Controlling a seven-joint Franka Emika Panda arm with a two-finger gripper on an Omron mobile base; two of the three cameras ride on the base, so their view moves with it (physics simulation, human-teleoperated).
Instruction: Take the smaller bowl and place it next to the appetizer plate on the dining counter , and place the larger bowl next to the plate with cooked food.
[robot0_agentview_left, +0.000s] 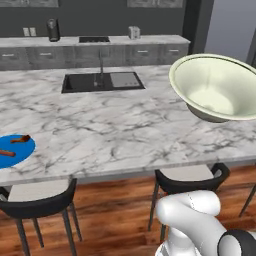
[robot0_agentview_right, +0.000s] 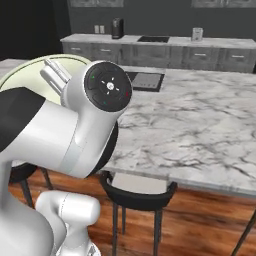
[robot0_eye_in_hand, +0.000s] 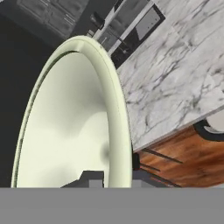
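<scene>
Gripper (robot0_eye_in_hand: 111, 179) jaws clamped on rim of larger bowl (robot0_agentview_left: 216, 87), held tilted in air over near right edge of dining counter (robot0_agentview_left: 115, 125). Plate w/ cooked food (robot0_agentview_left: 12, 150) at counter's near left edge, well apart. Black sink (robot0_agentview_left: 102, 81) farther back.

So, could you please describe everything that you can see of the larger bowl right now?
The larger bowl is wide and flared, with a cream rim and a glossy pale green inside, like glazed ceramic. It appears empty. It is raised and tilted above the right part of the dining counter, apparently clear of the marble, its opening facing the left base camera. In the hand view the gripper is shut on its rim at the bottom edge. The blue plate with cooked food lies far to its left.
</scene>
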